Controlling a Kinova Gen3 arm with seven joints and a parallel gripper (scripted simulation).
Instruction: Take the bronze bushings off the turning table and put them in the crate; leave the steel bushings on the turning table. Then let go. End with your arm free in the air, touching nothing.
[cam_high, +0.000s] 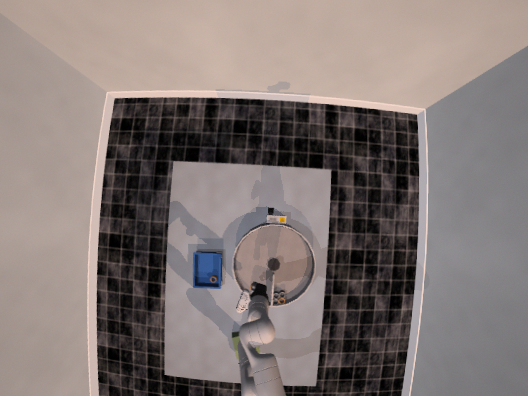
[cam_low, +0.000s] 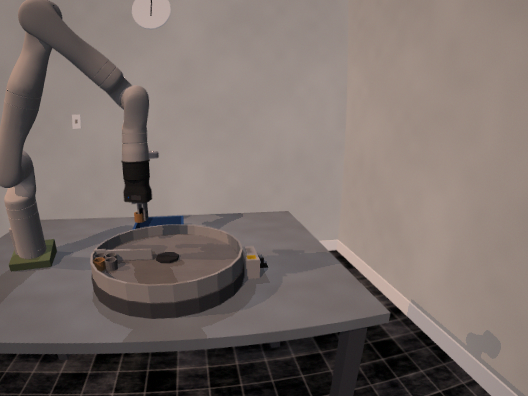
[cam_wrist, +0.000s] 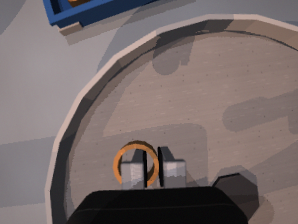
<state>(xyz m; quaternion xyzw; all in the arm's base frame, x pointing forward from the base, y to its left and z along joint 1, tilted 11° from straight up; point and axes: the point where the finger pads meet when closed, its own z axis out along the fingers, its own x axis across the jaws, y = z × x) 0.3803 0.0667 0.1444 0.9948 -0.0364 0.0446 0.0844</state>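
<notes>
My gripper is shut on the wall of a bronze bushing, one finger inside its ring, and holds it above the turning table. On the turning table, beside the divider, another bronze bushing stands close against several steel bushings. The blue crate stands left of the turning table in the top view. One bronze bushing lies in its lower right corner. The head of the arm partly hides the fingertips in the top view.
The turning table has a raised rim, a pale divider and a dark hub. A small control box adjoins its far side in the top view. The rim lies between the gripper and the crate.
</notes>
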